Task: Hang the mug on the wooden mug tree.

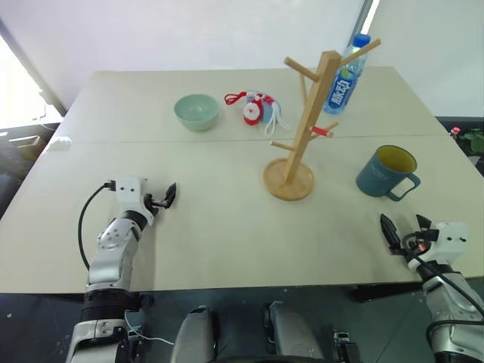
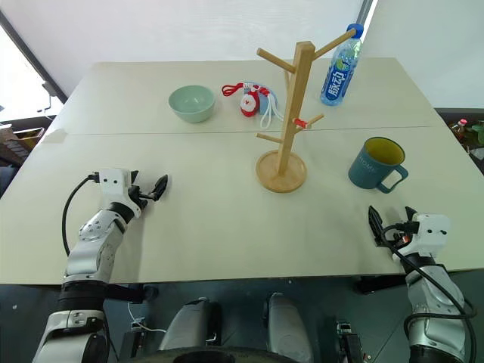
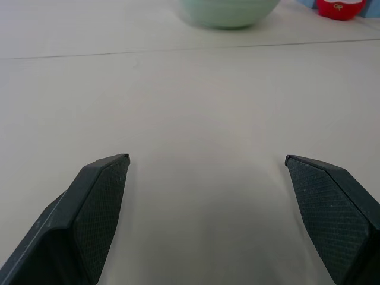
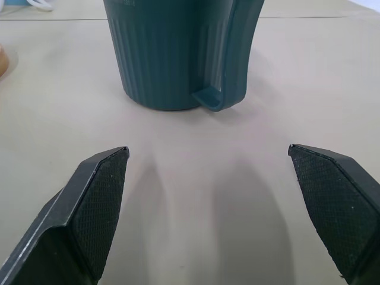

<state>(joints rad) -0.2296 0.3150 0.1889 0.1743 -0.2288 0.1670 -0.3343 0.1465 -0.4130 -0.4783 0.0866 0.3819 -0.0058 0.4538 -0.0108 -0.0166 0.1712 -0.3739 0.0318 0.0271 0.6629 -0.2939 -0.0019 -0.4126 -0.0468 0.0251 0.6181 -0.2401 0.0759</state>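
Right gripper (image 4: 208, 214), fingers spread, empty, sits at our table's (image 1: 227, 234) near edge; mug (image 1: 386, 172) straight ahead, handle facing it, nearer than left gripper (image 1: 168, 197).

Ahead of the right pincer (image 4: 208, 208), the dusty blue-grey ribbed mug (image 4: 172, 53) is cut off at its upper part; rim and interior are hidden. Ahead of the left pincer (image 3: 208, 214), the pale green bowl (image 3: 230, 12) shows its base only. The mug lettering is too small to read.
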